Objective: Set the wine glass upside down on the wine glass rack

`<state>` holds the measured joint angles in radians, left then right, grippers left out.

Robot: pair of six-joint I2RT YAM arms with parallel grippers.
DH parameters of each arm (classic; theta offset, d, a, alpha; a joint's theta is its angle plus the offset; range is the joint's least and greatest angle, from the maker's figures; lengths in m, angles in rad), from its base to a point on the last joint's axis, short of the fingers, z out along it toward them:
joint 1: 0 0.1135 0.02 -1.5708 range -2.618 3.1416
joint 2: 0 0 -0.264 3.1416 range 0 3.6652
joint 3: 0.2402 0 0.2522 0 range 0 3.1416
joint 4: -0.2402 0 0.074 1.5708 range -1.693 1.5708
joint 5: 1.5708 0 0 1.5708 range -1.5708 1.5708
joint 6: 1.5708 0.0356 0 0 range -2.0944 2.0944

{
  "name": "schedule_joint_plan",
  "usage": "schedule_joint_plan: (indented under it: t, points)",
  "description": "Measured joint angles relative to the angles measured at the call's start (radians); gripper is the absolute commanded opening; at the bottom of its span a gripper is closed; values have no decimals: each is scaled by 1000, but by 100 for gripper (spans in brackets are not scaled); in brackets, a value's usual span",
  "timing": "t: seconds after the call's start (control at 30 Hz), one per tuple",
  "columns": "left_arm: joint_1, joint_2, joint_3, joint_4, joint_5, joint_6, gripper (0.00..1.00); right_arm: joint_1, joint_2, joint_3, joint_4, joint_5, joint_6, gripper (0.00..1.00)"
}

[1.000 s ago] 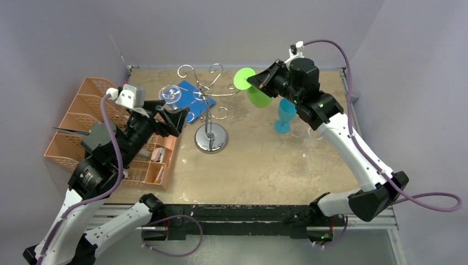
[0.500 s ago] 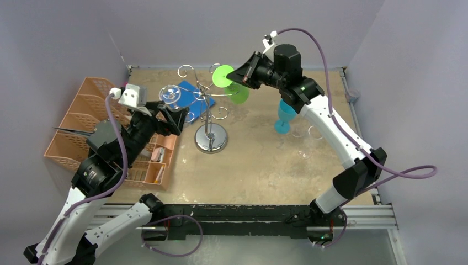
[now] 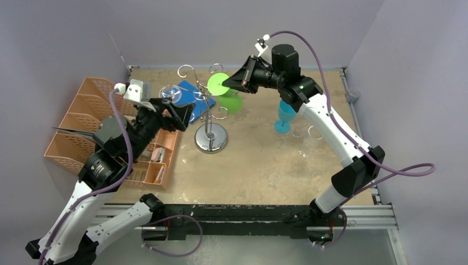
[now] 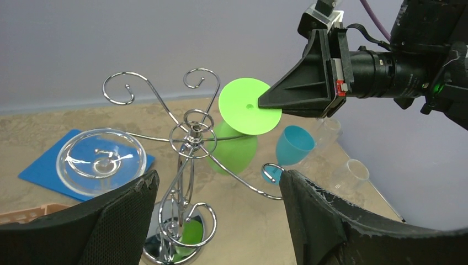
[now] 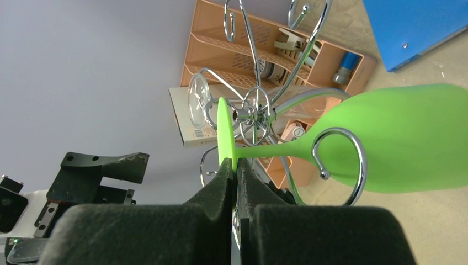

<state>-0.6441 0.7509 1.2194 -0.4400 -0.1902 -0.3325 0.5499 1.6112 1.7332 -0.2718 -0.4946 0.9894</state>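
Observation:
The green wine glass [image 3: 230, 103] hangs foot-up and tilted among the right arms of the wine glass rack [image 3: 211, 138], a chrome wire stand with scroll-ended arms. My right gripper [image 3: 234, 84] is shut on the rim of the glass's round foot [image 5: 225, 132]. In the right wrist view the stem runs past a scroll end [image 5: 339, 160] to the bowl [image 5: 403, 138]; whether it rests on the wire I cannot tell. My left gripper [image 3: 179, 113] is open and empty just left of the rack. In its view [image 4: 218, 179] the rack [image 4: 193, 132] and the green glass [image 4: 248, 105] lie ahead.
A clear wine glass [image 3: 170, 93] hangs upside down on the rack's left arm. A blue mat [image 3: 193, 96] lies behind the rack. An orange organiser [image 3: 83, 121] stands at the left. A teal glass [image 3: 285, 116] and clear cups [image 3: 309, 132] stand right of the rack.
My right gripper has carried the green glass left, from beside the teal glass in among the rack's arms. My left gripper has shifted slightly up and right.

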Motion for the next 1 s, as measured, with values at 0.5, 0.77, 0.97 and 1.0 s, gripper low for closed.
schedule_joint_plan:
  t: [0.5, 0.77, 0.97, 1.0]
  points:
    - [0, 19, -6, 55, 7, -27, 79, -2, -116, -38, -112, 94, -32, 0]
    - [0, 4, -6, 56, 12, -42, 79, -11, -123, -38, -153, 172, -56, 0]
    - [0, 3, -6, 55, 24, -51, 79, -19, -120, -38, -147, 222, -79, 0]
    - [0, 3, -6, 55, 26, -52, 79, -20, -118, -38, -145, 224, -82, 1]
